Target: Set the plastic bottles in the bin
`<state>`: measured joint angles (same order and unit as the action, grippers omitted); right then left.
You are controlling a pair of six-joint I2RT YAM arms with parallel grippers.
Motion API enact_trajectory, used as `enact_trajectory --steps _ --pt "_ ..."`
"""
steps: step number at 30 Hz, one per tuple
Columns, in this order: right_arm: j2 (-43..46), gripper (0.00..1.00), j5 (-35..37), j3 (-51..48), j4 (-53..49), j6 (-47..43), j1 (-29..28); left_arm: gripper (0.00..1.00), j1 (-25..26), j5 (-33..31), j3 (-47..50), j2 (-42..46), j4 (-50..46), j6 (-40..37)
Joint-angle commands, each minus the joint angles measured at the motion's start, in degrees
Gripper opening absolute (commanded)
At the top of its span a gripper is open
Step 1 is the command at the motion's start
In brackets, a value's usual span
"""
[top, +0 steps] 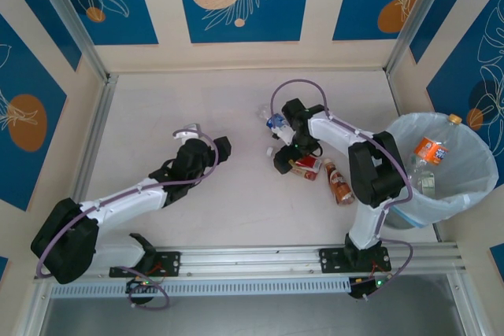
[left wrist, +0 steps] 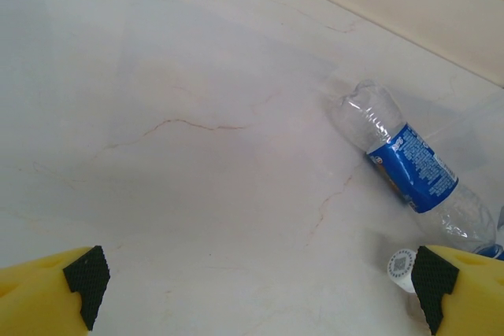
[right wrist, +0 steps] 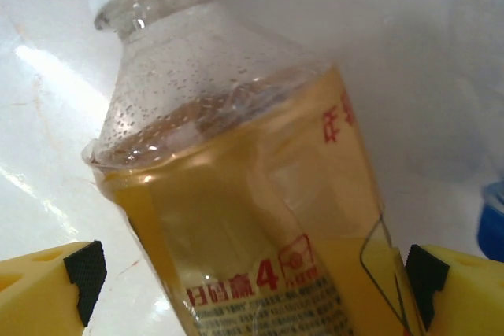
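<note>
The right claw [top: 285, 161] stands spread wide over the middle of the tabletop [top: 236, 210], right of centre. A tea bottle [right wrist: 252, 194] with a white cap and red print lies between its pads, its neck pointing away from the wrist. The left pad [right wrist: 85, 271] stands apart from the bottle. The right pad [right wrist: 417, 277] is just beside the label, and contact cannot be told. From above, this bottle [top: 305, 167] lies just right of the claw, with a brown bottle [top: 339, 182] beside it towards the bin [top: 472, 194].

The bin stands at the tabletop's right edge, near the front corner. It holds an orange bottle [top: 431, 147] and a clear bottle [top: 423, 179].

The left claw [top: 223, 147] is also spread wide and grips nothing. It sits left of centre, well apart from the bottles. In its wrist view a blue bottle [left wrist: 409, 167] lies ahead and to the right of the claw [left wrist: 260, 285]. The tea bottle's cap [left wrist: 402, 264] shows just beside the right pad [left wrist: 435, 285].
</note>
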<state>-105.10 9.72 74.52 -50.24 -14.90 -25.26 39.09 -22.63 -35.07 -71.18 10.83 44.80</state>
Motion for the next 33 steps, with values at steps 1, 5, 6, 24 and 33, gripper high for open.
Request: enact_trajectory --steps 1,5,6,24,33 --pt "0.03 1.00 -0.80 0.70 -1.28 -1.44 -1.77 1.00 -0.86 -1.45 0.22 0.61 -1.34 1.11" --pt "-0.87 0.95 2.03 0.03 0.41 0.60 -3.00 1.00 -0.86 -1.36 0.07 0.29 -1.34 1.43" --pt "-1.51 0.91 2.31 0.20 0.46 0.97 -3.20 1.00 -0.88 -1.24 0.01 0.10 -1.26 1.44" --pt "-1.36 0.56 3.26 2.74 -1.33 2.68 -4.58 1.00 -1.93 0.52 0.08 -0.08 -0.92 1.10" --pt "15.90 0.47 1.23 1.84 -1.66 5.02 -1.85 1.00 -3.15 2.85 -0.03 0.05 -0.63 0.63"
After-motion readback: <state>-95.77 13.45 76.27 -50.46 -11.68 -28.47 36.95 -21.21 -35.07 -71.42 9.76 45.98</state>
